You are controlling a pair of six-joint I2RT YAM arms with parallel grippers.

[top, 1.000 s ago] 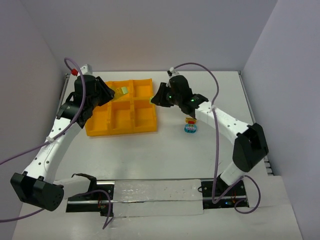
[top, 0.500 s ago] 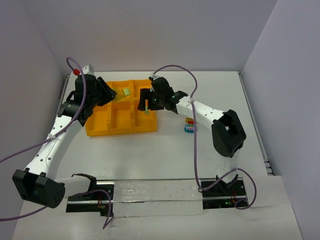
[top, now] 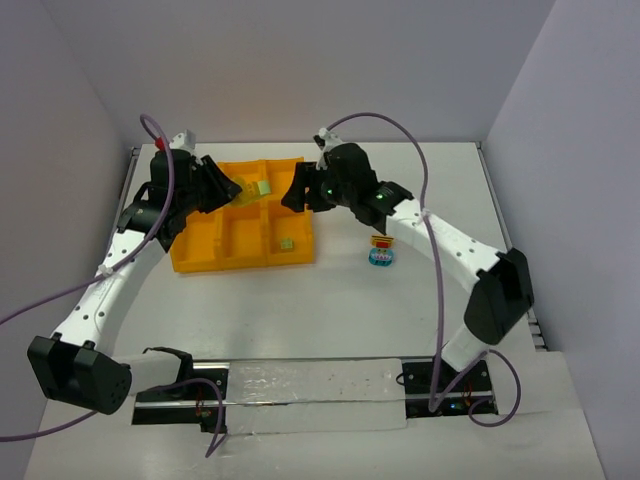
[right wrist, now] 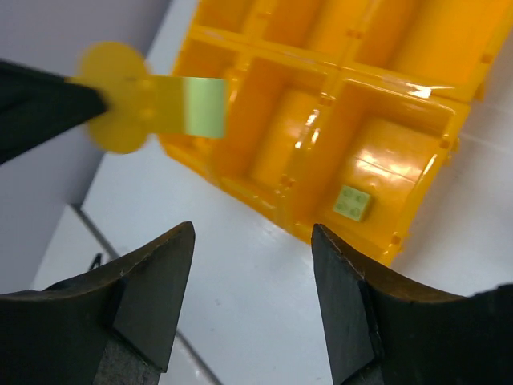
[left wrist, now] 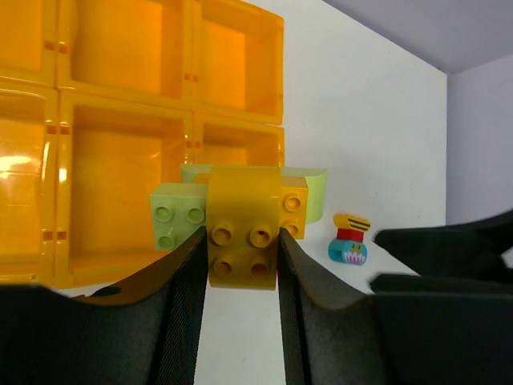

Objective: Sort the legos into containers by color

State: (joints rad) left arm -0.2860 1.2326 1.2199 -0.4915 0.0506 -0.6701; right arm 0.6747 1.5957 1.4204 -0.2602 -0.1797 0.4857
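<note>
Loose stack (top: 381, 252): it stands on the table (top: 330, 310), right of the tray and apart from it. It has red and yellow pieces on a light blue one and is not yet sorted.
Lime brick (top: 286, 243): it lies alone, studs up, in the near right compartment of the tray (top: 240, 263).
Right gripper (right wrist: 252, 273): it hangs above the far right corner of the tray, with the jaws apart and nothing between them.
Left gripper (left wrist: 240, 261): it is closed on the held stack (left wrist: 240, 233), over the far middle of the tray. The fingers press the two flat sides of the yellow brick, and lime pieces stick out to the left and behind.
Handling: I judge these bricks very light, stiff and smooth, so one may slip or twist if it is pinched at a corner. The studs join the pieces by friction only.
Where to hold: across two opposite flat walls, low on the brick. To separate the colours, one gripper should hold the yellow brick while the other pulls the lime one.
</note>
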